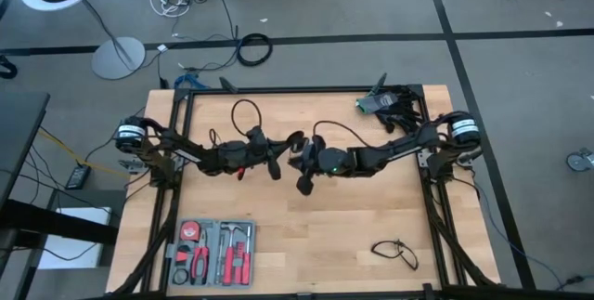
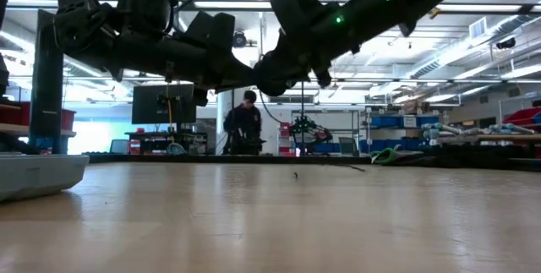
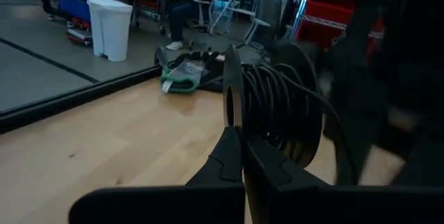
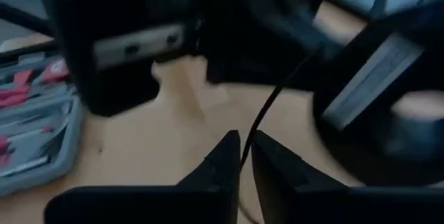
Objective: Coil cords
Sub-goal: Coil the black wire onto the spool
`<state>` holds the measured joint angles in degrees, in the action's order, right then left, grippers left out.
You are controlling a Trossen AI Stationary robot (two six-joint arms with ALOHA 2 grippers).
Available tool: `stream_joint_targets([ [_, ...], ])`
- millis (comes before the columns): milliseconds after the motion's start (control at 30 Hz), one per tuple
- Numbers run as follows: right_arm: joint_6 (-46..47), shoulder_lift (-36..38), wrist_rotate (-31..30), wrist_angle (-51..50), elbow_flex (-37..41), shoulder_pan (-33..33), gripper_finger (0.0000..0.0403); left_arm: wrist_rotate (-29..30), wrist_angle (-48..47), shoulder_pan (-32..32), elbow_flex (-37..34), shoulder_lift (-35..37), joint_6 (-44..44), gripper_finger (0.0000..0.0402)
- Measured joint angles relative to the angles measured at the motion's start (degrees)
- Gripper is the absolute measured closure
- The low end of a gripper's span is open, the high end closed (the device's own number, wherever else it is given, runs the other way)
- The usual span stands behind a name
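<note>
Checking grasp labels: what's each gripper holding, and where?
Left gripper is shut on the rim of a black disc with the cord wound beside it. Right gripper has a thin cord strand between its fingertips; grip unclear.

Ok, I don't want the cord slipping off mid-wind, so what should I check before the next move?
1. Left gripper clamped on the reel rim: ok.
2. Cord turns sitting inside the reel, none spilling over the rim: ok.
3. Cord passing through the right gripper: ok.
4. Right gripper actually holding the cord: cannot tell.
5. Both arms raised above the table, nothing dragging in the low view: ok.
6. Tool kit away from both arms: ok.
</note>
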<state>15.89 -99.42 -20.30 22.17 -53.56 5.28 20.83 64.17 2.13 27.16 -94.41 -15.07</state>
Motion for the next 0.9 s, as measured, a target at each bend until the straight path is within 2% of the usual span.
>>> stream_joint_targets([
  [233, 3.4, -1.6, 1.2, -6.2, 0.1, 0.3, 0.0334, -0.6, 4.4, 0.0, -0.5, 0.0, -0.2, 0.0402],
  [400, 5.8, -1.6, 0.6, -11.5, 0.1, 1.9, 0.0333, -0.9, 13.0, 0.0, -3.3, 0.0, -0.2, 0.0402],
  [567, 6.4, -1.3, -4.4, -13.6, 1.0, 5.0, 0.0342, -0.9, 21.3, 0.0, -7.4, 0.0, -0.6, 0.0402],
  [767, 6.8, -0.6, -10.7, -3.1, 5.9, 7.4, 0.0343, -0.9, 23.7, 0.0, -9.4, 0.0, -1.7, 0.0402],
  [900, 1.6, -0.7, -11.7, 7.8, 9.5, 6.8, 0.0344, -0.9, 23.7, 0.0, -9.5, 0.0, -1.7, 0.0402],
])
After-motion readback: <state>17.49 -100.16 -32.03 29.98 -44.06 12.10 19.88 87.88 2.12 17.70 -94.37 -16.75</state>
